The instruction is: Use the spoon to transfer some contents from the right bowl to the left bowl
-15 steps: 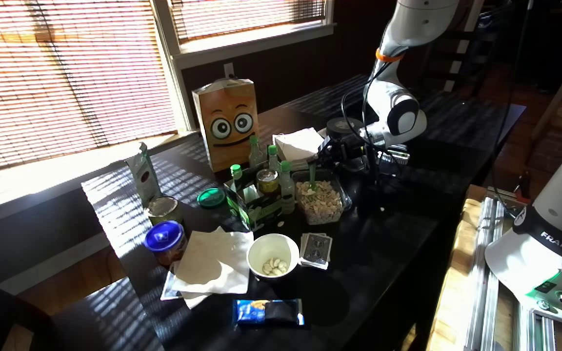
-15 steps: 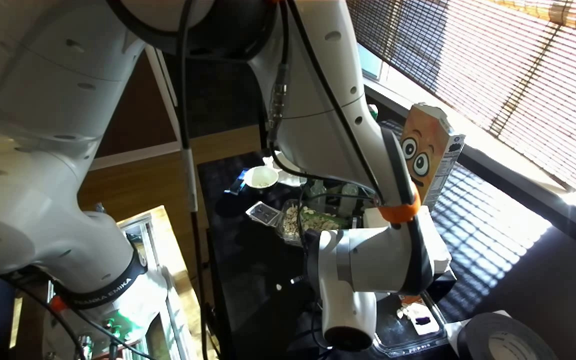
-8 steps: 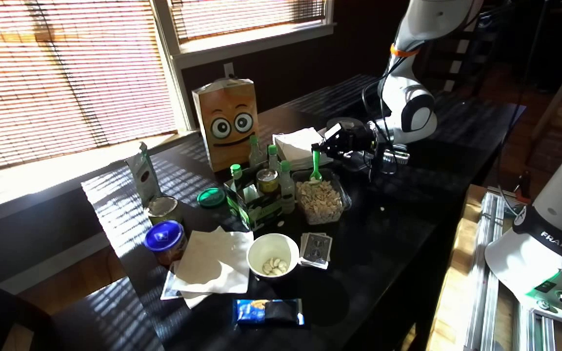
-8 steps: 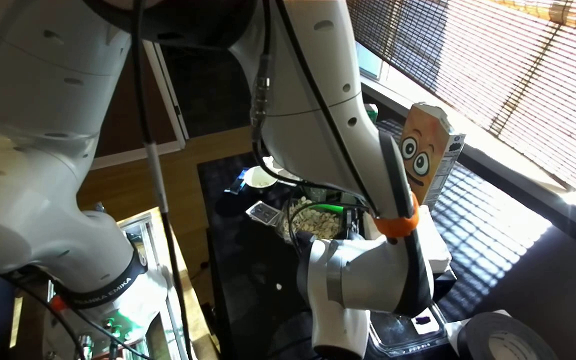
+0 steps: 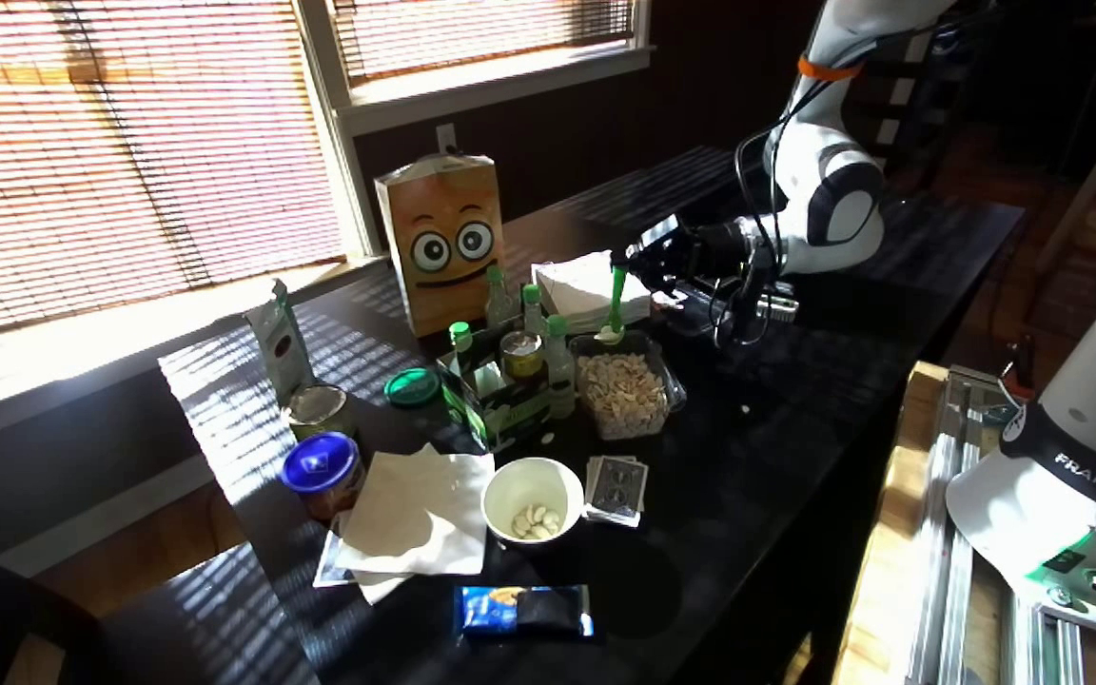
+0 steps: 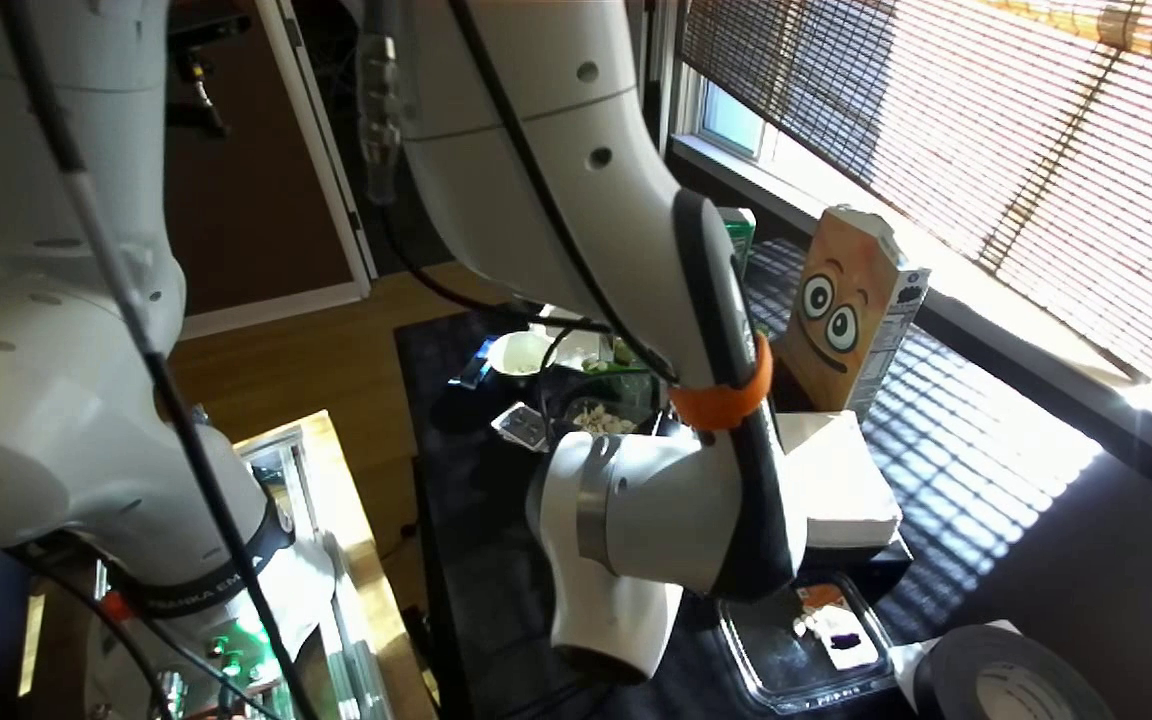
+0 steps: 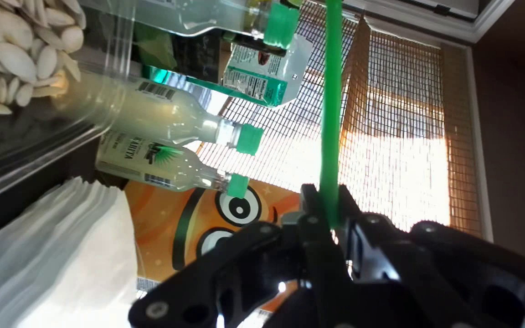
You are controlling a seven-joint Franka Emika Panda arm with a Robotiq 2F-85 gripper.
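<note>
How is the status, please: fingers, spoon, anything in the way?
Fingers shut on spoon. Likely seeds on its low end. Bottle beside tub perhaps in way to white bowl.

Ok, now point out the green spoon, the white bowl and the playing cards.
Green spoon [image 7: 331,111]: in the wrist view, on the handle.
White bowl [image 5: 529,482]: in an exterior view, bare inner wall.
Playing cards [image 5: 618,485]: in an exterior view, top card's back.

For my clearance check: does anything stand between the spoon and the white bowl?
The seed tub seems to: its wall nearest the white bowl lies on the route from the spoon. A green-capped bottle stands close beside that route; nothing else visible appears to block it.
</note>
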